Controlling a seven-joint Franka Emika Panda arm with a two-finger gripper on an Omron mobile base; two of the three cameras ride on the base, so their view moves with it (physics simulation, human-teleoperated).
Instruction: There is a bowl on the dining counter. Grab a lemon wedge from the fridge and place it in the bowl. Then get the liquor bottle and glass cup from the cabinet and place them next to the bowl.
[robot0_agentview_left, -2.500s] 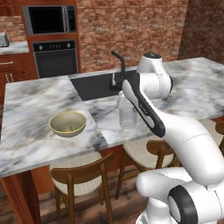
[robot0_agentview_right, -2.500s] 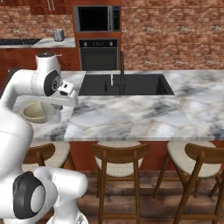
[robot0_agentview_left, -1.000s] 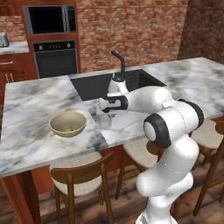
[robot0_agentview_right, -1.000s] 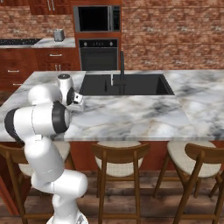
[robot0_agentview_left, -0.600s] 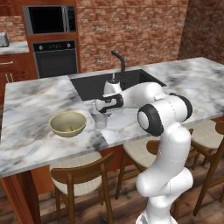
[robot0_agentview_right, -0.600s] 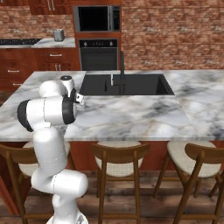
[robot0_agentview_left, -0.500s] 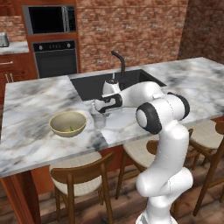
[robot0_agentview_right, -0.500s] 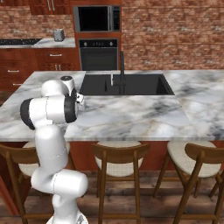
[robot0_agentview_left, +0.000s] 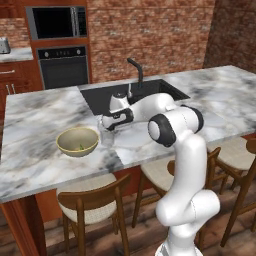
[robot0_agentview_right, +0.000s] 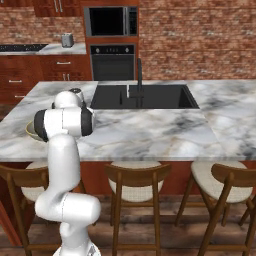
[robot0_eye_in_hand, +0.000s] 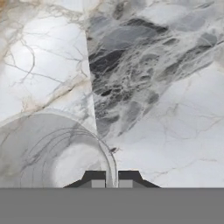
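A tan bowl (robot0_agentview_left: 77, 141) sits on the marble dining counter (robot0_agentview_left: 35, 165) with a small greenish lemon wedge (robot0_agentview_left: 80, 147) inside it. Just right of the bowl is a clear glass cup (robot0_agentview_left: 107, 136), upright and low on the counter. My gripper (robot0_agentview_left: 108, 125) reaches down onto it from above and is shut on its rim. In the hand view the cup's thin wall (robot0_eye_in_hand: 57, 148) passes between my two fingertips (robot0_eye_in_hand: 111, 180). From the right base view the bowl's edge (robot0_agentview_right: 29, 131) peeks out behind my arm. The liquor bottle is out of view.
A black sink (robot0_agentview_left: 135, 95) with a dark faucet (robot0_agentview_left: 136, 70) lies behind the cup. Wooden stools (robot0_agentview_left: 90, 200) stand along the counter's near edge. An oven (robot0_agentview_left: 64, 70) and microwave (robot0_agentview_left: 55, 22) fill the back wall.
The arm has swung left and down with the cup, from over the counter's middle to just beside the bowl. Over the last half second it has kept moving left.
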